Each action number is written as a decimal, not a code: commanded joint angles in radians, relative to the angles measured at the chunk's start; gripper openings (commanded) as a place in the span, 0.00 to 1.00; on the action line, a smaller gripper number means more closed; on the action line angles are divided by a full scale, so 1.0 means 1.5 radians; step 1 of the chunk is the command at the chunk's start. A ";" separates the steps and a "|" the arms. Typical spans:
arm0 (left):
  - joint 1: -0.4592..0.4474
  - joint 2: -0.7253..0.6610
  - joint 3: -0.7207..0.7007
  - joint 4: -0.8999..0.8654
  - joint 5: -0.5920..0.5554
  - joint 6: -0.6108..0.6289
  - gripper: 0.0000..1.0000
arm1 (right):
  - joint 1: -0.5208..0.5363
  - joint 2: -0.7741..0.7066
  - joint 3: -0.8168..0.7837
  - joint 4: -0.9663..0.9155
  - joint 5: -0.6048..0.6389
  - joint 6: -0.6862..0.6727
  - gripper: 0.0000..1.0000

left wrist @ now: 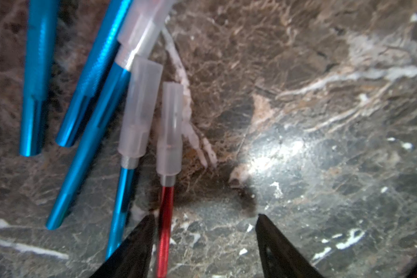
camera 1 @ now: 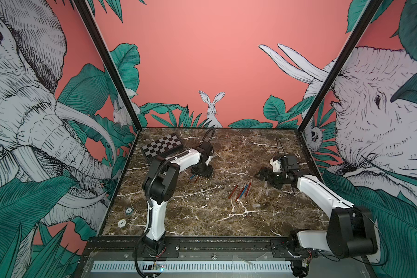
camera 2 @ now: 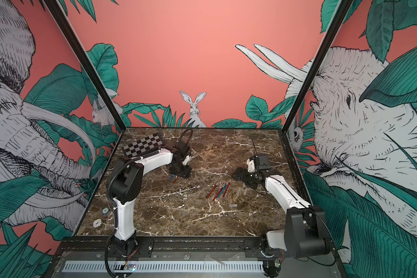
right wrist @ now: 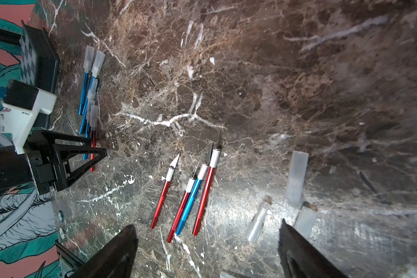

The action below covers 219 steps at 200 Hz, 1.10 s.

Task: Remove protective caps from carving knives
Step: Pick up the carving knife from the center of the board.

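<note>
I have the left gripper [left wrist: 205, 216] down over the capped bunch, and what matters is how the red knife [left wrist: 165, 228] sits in it. Its handle runs lengthwise between the two fingers, pointing straight out from the wrist, and its clear cap [left wrist: 170, 130] is on the far end, beyond the fingertips. The handle is not centred: it lies just beside one finger [left wrist: 140, 240], with a wide gap to the other. The jaws stand apart and grip nothing yet. The blue capped knives [left wrist: 92, 144] crowd that same side, one passing right by that finger, so I judge a small sideways shift is needed for a squeeze to catch the red handle alone. The right gripper [right wrist: 207, 225] hangs wide open and empty over the four bared knives [right wrist: 190, 192] and the loose caps [right wrist: 296, 178] on the marble table [camera 1: 202, 216], well apart from the bunch. The left arm is plainly the nearer one, and the right would have to reach across to pull the cap.
</note>
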 commanded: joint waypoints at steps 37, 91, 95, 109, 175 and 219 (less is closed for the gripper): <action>0.001 -0.006 -0.028 -0.003 0.006 -0.002 0.54 | 0.004 0.007 -0.005 0.018 0.000 0.002 0.86; 0.000 -0.015 -0.056 0.000 0.001 -0.003 0.39 | 0.004 0.002 -0.010 0.026 -0.001 0.008 0.79; -0.001 -0.015 -0.059 0.000 0.000 -0.003 0.39 | 0.005 0.002 -0.011 0.027 -0.001 0.008 0.78; -0.002 -0.017 -0.065 0.000 -0.001 -0.002 0.33 | 0.005 -0.001 -0.013 0.030 -0.001 0.011 0.78; -0.005 -0.021 -0.068 0.003 0.013 -0.001 0.26 | 0.004 -0.038 -0.031 0.036 0.031 0.022 0.98; -0.008 -0.016 -0.071 0.003 0.009 0.005 0.23 | 0.002 -0.053 -0.043 0.059 0.024 0.020 0.95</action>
